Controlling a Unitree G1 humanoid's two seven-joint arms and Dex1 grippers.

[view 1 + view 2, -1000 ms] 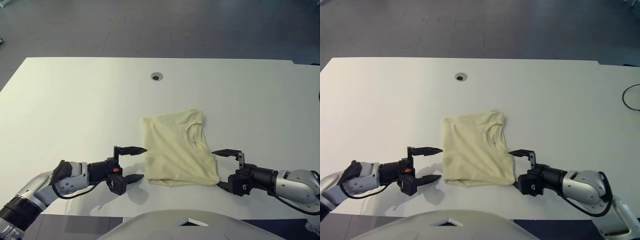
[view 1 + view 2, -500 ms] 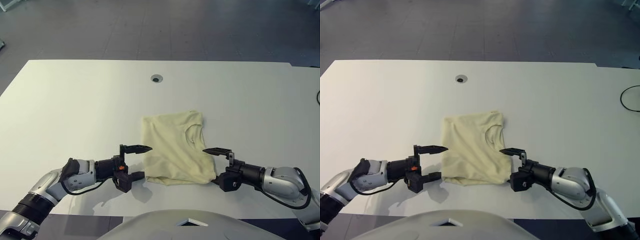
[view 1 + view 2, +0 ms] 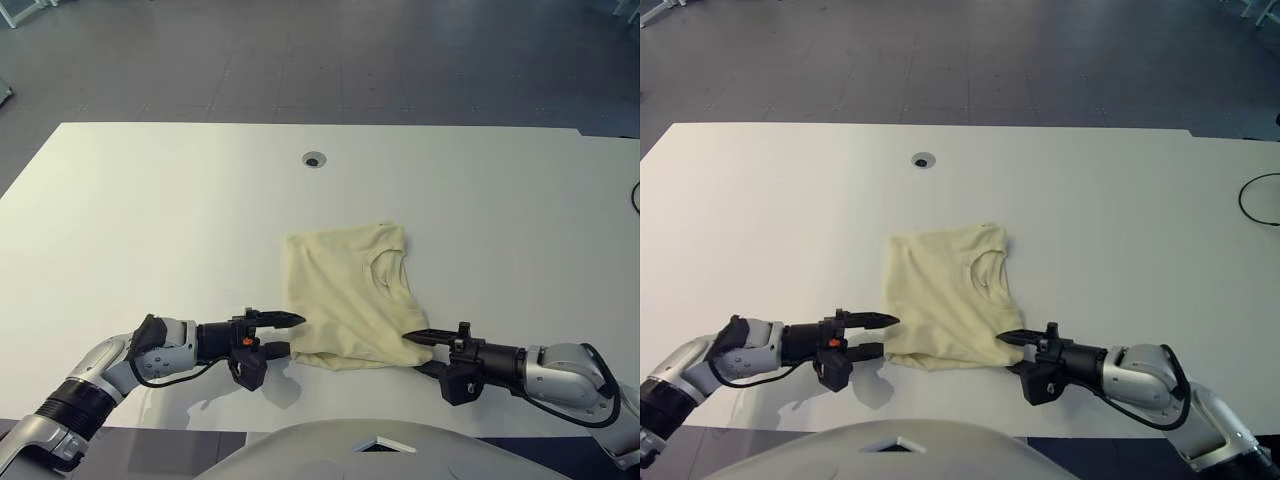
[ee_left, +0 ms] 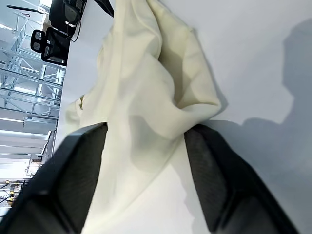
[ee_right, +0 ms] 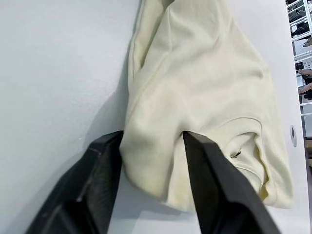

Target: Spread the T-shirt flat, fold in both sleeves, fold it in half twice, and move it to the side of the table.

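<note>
Close to the table's (image 3: 150,220) near edge, my left gripper (image 3: 292,334) and right gripper (image 3: 413,349) each straddle a near corner of the folded T-shirt (image 3: 345,300), jaws narrowly open, cloth between them. The shirt's long axis runs away from me, collar toward its far right. The tabletop stretches wide either side and beyond, to a cable hole (image 3: 314,159).

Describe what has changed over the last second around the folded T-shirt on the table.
Both arms slid inward over the white table: the left gripper now straddles the near left corner of the folded pale yellow cotton T-shirt, the right gripper its near right corner. Both jaws narrowed but remain open. The shirt lies where it was.
</note>
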